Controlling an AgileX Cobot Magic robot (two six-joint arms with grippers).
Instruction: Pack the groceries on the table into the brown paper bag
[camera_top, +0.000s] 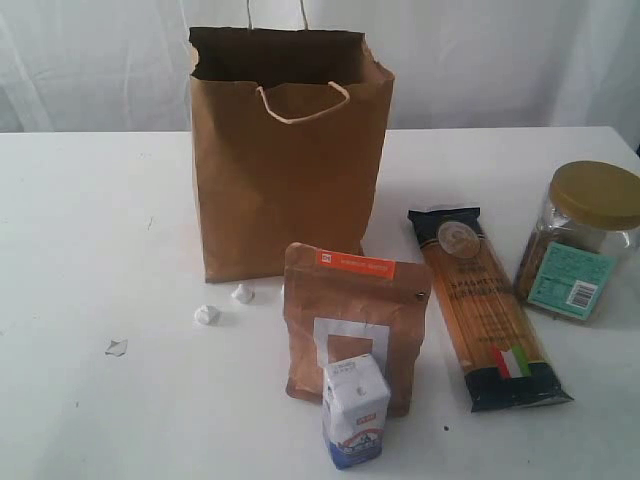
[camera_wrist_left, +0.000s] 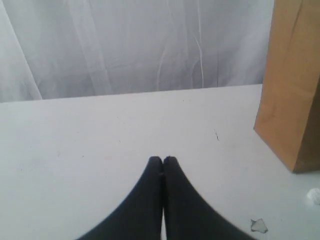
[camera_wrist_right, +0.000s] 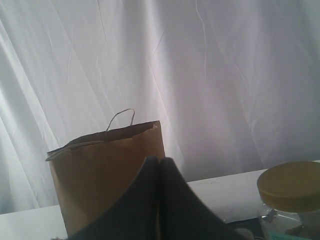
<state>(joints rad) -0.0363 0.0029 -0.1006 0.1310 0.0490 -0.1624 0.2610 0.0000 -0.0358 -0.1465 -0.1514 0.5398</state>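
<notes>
The brown paper bag (camera_top: 285, 160) stands upright and open at the back middle of the table (camera_top: 90, 400). In front of it stands a brown pouch with an orange label (camera_top: 355, 325), and a small white-blue carton (camera_top: 354, 411) stands before the pouch. A spaghetti packet (camera_top: 485, 305) lies flat to the right. A gold-lidded clear jar (camera_top: 582, 240) stands at the far right. Neither arm shows in the exterior view. My left gripper (camera_wrist_left: 162, 159) is shut and empty over bare table, the bag (camera_wrist_left: 292, 85) off to one side. My right gripper (camera_wrist_right: 160, 160) is shut and empty, facing the bag (camera_wrist_right: 107, 175), with the jar (camera_wrist_right: 292, 187) beside it.
Two small white crumpled scraps (camera_top: 207, 315) (camera_top: 242, 293) lie left of the pouch, and a flat pale scrap (camera_top: 117, 347) lies further left. A white curtain (camera_top: 90, 60) hangs behind the table.
</notes>
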